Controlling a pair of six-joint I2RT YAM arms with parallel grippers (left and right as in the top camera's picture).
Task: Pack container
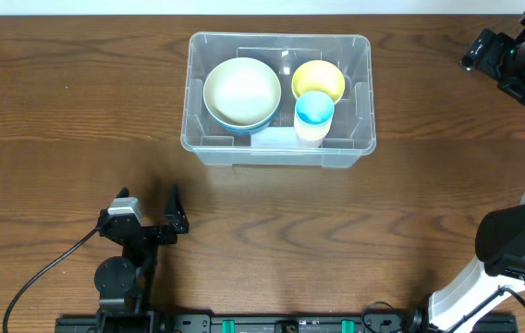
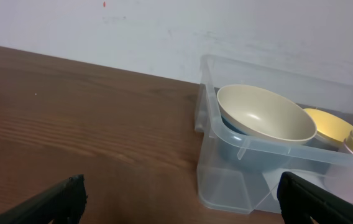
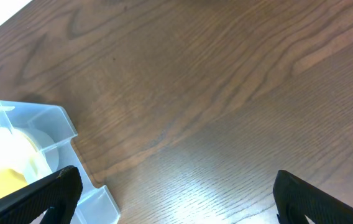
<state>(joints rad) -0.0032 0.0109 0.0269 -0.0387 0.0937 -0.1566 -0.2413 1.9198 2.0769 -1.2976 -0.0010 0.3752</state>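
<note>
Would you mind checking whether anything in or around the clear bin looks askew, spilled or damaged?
Nothing stands out. The container sits square on the table, the cream bowl nests in the blue bowl, and the yellow bowl and cup stand upright. No spill shows.

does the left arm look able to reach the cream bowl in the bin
Probably yes: the left gripper has its jaws open, nothing stands between it and the open-topped container, and the cream bowl lies uncovered.

It looked like a robotics lab: a left arm [image 1: 126, 250] and right arm [image 1: 512, 250] mounted on a rail [image 1: 290, 324] at a wooden worktop [image 1: 59, 111], a cable [image 1: 41, 277] trailing, and a plain white wall [image 2: 164, 25].
</note>
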